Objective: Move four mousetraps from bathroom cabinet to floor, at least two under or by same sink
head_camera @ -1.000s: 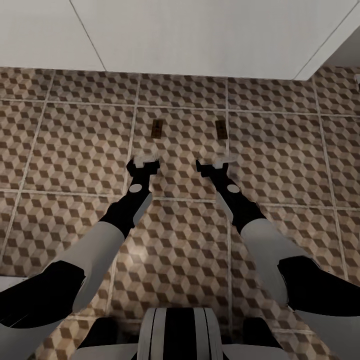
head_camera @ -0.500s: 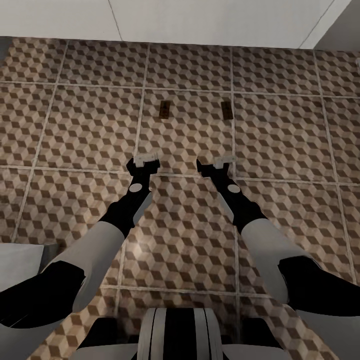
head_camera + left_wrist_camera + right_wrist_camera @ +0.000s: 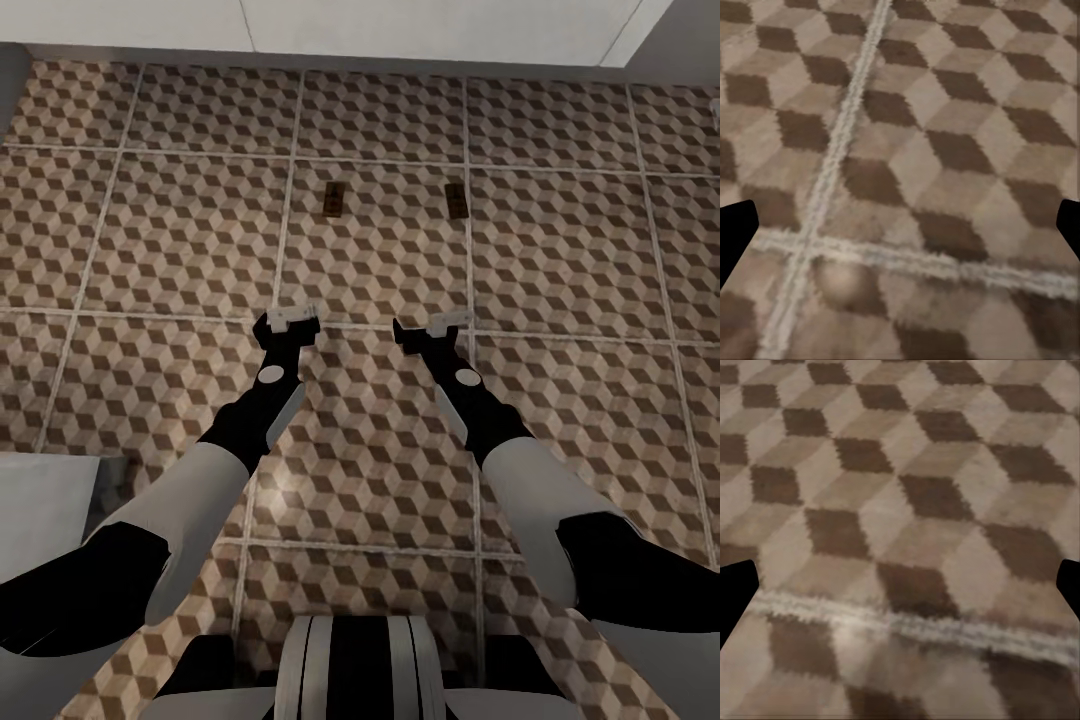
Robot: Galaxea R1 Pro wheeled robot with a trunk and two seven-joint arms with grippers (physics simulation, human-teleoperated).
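Head view has me looking down over both arms at the bathroom floor, its big square tiles printed with brown-and-beige cubes and split by pale grout lines. Two mousetraps lie flat on it ahead of the arms: the left mousetrap and the right mousetrap, side by side with a clear gap between them, both lengthwise away from me. The right one sits just beside a grout line; the left one lies inside the same tile. They are too small for me to make out their metal parts.

My left gripper hangs over the floor near a grout crossing, well short of the left mousetrap, its black fingertips spread with nothing between them. My right gripper is level with it, also short of its mousetrap, fingers parted and empty. Neither touches a trap.

Along the far edge of the floor runs a white cabinet front, with a grey corner at the far right. A pale grey object cuts into the picture at the lower left, beside my left forearm; I cannot tell what it is. The robot's striped trunk shows at the bottom middle.

From the left wrist camera I see blurred tile with two grout lines crossing, and dark fingertip edges at both sides, wide apart. From the right wrist camera I see tile with one grout line, and the dark tips likewise set far apart.
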